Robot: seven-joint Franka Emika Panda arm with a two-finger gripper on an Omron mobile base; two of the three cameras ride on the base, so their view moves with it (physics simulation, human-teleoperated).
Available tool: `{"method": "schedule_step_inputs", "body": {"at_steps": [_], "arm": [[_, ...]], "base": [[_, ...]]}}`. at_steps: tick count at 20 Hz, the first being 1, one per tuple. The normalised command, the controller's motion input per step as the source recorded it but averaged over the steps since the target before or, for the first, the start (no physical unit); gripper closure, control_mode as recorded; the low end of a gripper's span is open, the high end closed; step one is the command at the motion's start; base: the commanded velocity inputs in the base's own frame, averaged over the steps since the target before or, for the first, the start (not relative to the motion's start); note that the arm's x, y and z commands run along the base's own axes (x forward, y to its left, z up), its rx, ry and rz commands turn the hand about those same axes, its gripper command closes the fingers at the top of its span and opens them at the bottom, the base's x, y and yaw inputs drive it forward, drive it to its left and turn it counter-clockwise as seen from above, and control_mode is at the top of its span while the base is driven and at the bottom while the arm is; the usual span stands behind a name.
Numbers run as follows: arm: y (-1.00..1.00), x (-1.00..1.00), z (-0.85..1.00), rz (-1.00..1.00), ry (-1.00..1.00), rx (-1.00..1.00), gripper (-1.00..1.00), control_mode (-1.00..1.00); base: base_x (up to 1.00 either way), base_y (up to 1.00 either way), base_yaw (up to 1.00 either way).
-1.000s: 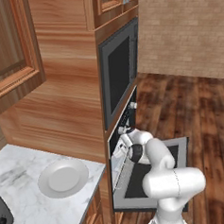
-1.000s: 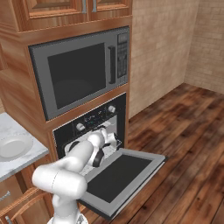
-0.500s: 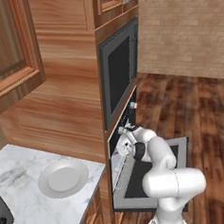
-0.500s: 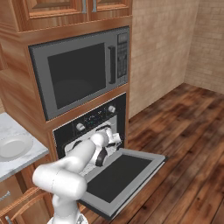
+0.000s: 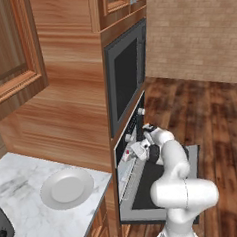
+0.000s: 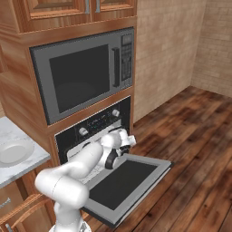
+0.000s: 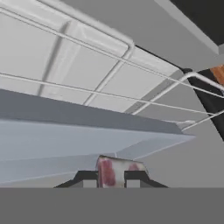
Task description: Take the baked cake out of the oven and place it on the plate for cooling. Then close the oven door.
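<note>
Since 1 s ago our white arm has pulled back a bit from the black built-in oven (image 6: 93,131); wrist now sits just outside the cavity mouth, above the flat black oven door (image 6: 124,181), which lies fully dropped open. Hand cam: two-finger gripper (image 7: 113,177) has both dark tips pressed against the small pinkish-sided white cake slice (image 7: 114,171), so we read it as clamped on the cake, w/ grey cavity walls and wire rack (image 7: 131,74) ahead. Left base cam shows a small white/red bit at the tool (image 5: 134,150), prob the same slice, too small to be sure. Round white shallow plate (image 5: 66,188) sits bare on the marble counter (image 5: 27,217), well apart to the left. Progress est: grab done, extraction underway; left = carry to plate, release, shut door.
</note>
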Motion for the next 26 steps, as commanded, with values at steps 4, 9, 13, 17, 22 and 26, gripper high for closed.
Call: {"method": "schedule_step_inputs", "body": {"at_steps": [4, 9, 13, 17, 22, 26], "arm": [[-0.55, -0.7, 0.53, 0.0, 0.0, 0.01, 1.0, -1.0], [-0.15, -1.0, 0.87, 0.0, -0.04, 0.08, 1.0, -1.0], [0.0, -1.0, 1.0, 0.0, -0.05, 0.1, 1.0, -1.0], [0.03, -1.0, 1.0, -0.01, -0.08, 0.09, 1.0, -1.0], [0.24, -1.0, 1.0, -0.03, -0.09, 0.04, 1.0, -1.0], [0.49, -1.0, 1.0, -0.04, -0.11, 0.0, 1.0, -1.0]], "base": [[0.0, 0.0, 0.0], [0.0, 0.0, 0.0], [0.0, 0.0, 0.0], [0.0, 0.0, 0.0], [0.0, 0.0, 0.0], [0.0, 0.0, 0.0]]}}
